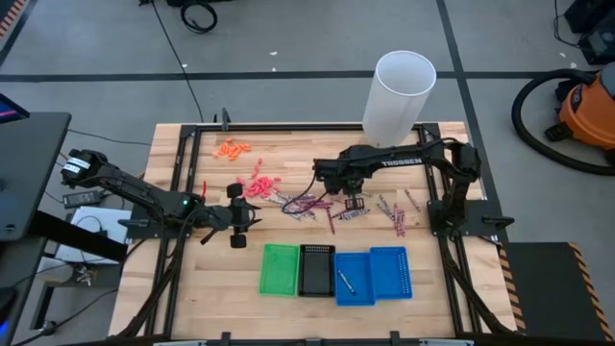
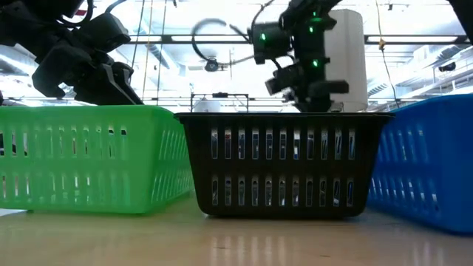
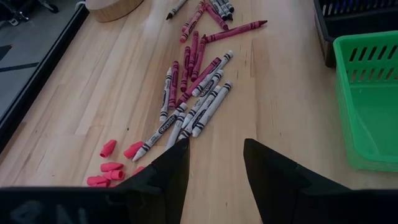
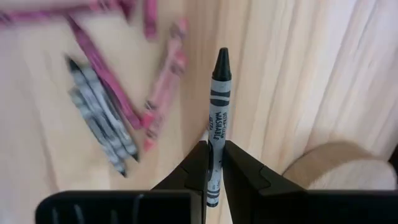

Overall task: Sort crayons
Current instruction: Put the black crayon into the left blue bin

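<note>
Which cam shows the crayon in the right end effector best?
The right wrist view: the grey crayon fills the frame, pinched between the right end effector fingers, dark tip pointing away. The high view shows only the end effector over the crayon pile. The low view hides it behind the trays; the left wrist view shows only loose crayons.

Wooden table (image 1: 192,288) carries four small plastic trays in a row near its front edge: green tray (image 1: 280,269), black tray (image 1: 317,270) touching it, then two blue trays (image 1: 355,279) (image 1: 390,272) side by side. Tall white cylinder (image 1: 399,98) stands upright at the table's far edge; bright orange bits (image 1: 232,149) lie in a loose cluster toward the far left, coral-pink bits (image 1: 258,185) in a second cluster nearer the middle. On the grey floor beyond the table's right side: orange vacuum (image 1: 588,111) with black hose; a black cable coil (image 1: 199,16) lies at the far side
</note>
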Robot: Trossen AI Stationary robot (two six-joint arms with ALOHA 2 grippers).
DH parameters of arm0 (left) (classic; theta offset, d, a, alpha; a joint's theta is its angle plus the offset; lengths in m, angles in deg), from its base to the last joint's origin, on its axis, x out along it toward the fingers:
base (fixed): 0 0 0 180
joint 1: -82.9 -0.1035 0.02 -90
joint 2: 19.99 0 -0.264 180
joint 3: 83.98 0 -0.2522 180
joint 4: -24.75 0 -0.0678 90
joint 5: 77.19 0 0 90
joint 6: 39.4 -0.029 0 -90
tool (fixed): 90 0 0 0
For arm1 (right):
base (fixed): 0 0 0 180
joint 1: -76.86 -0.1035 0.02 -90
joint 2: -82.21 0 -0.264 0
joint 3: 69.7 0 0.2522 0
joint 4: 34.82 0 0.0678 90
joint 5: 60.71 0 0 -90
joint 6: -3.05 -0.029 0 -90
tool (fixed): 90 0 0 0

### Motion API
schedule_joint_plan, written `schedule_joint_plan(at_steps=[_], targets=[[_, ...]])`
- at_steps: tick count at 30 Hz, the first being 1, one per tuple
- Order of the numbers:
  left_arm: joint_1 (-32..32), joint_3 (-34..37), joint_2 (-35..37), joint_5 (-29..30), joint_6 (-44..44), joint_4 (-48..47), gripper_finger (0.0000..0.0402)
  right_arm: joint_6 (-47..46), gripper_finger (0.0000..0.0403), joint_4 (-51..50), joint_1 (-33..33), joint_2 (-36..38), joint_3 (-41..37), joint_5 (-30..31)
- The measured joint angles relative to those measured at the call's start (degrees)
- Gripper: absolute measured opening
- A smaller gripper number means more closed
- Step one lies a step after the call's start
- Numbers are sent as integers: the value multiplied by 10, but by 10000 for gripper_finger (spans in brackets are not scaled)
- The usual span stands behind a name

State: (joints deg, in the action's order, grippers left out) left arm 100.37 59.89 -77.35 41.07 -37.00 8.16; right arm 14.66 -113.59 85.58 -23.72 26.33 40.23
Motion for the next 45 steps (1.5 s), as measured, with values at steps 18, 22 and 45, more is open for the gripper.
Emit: schedule_joint_plan(at_steps=[18, 22, 45], targets=[[-3, 0, 0, 0, -45, 76, 162, -171, 44, -44, -135, 1, 75, -5], [-14, 0, 0, 0, -82, 106, 162, -218, 44, -48, -159, 2, 82, -16], [-81, 0, 0, 0, -172, 271, 162, -436, 44, -41, -272, 2, 85, -32]])
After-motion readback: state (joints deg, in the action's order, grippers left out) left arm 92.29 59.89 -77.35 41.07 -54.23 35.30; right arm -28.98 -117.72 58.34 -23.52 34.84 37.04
